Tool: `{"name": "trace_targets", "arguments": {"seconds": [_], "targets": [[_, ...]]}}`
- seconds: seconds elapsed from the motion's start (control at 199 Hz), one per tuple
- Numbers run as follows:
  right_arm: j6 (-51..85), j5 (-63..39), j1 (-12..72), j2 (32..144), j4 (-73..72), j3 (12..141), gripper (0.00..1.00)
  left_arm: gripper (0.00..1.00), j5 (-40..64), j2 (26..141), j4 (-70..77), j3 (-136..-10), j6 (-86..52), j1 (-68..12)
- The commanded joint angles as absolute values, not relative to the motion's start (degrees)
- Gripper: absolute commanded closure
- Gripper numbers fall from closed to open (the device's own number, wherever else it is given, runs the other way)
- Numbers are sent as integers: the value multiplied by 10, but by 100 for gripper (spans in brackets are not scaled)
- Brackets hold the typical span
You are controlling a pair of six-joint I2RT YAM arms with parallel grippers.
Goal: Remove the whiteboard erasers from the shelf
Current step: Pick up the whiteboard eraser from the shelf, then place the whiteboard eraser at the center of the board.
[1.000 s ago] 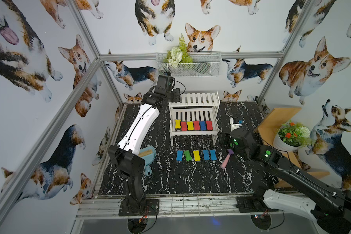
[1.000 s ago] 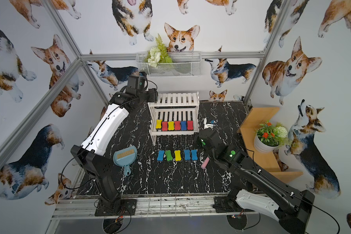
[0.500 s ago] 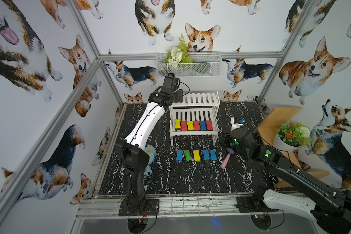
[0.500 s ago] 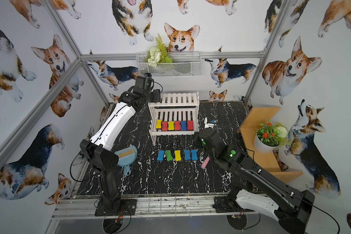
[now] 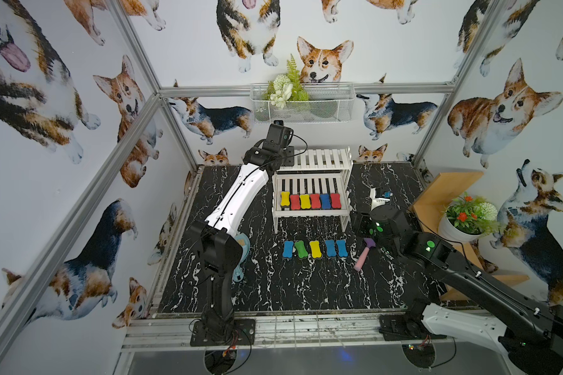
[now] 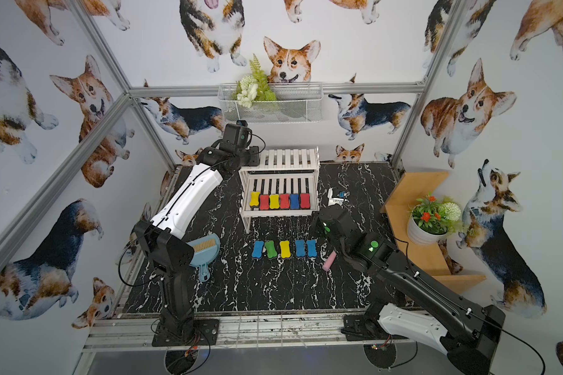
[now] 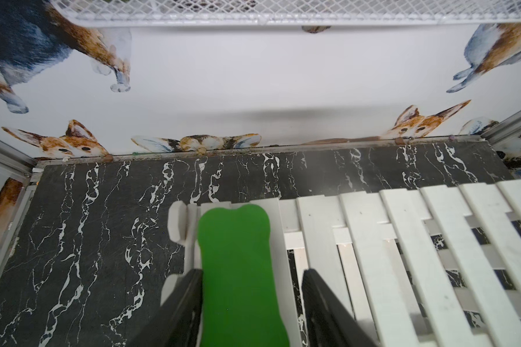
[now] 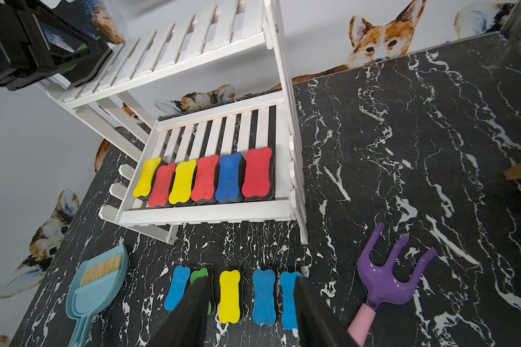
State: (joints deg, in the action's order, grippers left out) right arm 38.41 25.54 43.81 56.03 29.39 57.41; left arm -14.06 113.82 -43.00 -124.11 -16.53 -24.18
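The white two-tier shelf (image 5: 316, 159) stands at the back of the black marble table. Several whiteboard erasers (image 5: 310, 201) in yellow, red and blue lie in a row on its lower tier. Several more (image 5: 315, 249) lie on the table in front. A green eraser (image 7: 238, 264) rests on the top tier's left end. My left gripper (image 7: 251, 272) straddles it: one finger touches its side, the other stands a little apart. My right gripper (image 8: 252, 281) hovers open and empty right of the shelf, near the table row's right end.
A purple-pink toy rake (image 5: 364, 255) lies right of the table row. A blue dustpan (image 5: 242, 251) sits by the left arm's base. A tan wooden stand (image 5: 449, 188) with a potted plant (image 5: 459, 227) fills the right side. A wire basket (image 5: 303, 104) hangs on the back wall.
My left arm swung right from beside the shelf to over the top tier's left end, and its jaws narrowed around the green eraser. The right arm has not moved.
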Motion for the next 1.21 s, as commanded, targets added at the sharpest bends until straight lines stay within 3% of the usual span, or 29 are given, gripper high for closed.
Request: {"name": "trace_targets", "arguments": {"seconds": [0.0,0.176,0.372,0.573,0.985,1.201], "targets": [[381,269,438,559,302,579,48,44,-156,1142,-437,-1245,-158,-245],[380,266,438,560,301,579,48,47,-169,1149,-444,-1251,-156,-247],[379,269,438,558,304,582,48,60,-171,1148,-447,-1259,-163,-249],[377,270,437,556,306,586,49,62,-196,1089,-437,-1238,-171,-286],[375,260,435,544,299,578,48,60,-201,741,-344,-780,-251,-321],[377,259,434,535,296,574,48,60,-146,605,-330,-557,-333,-321]]}}
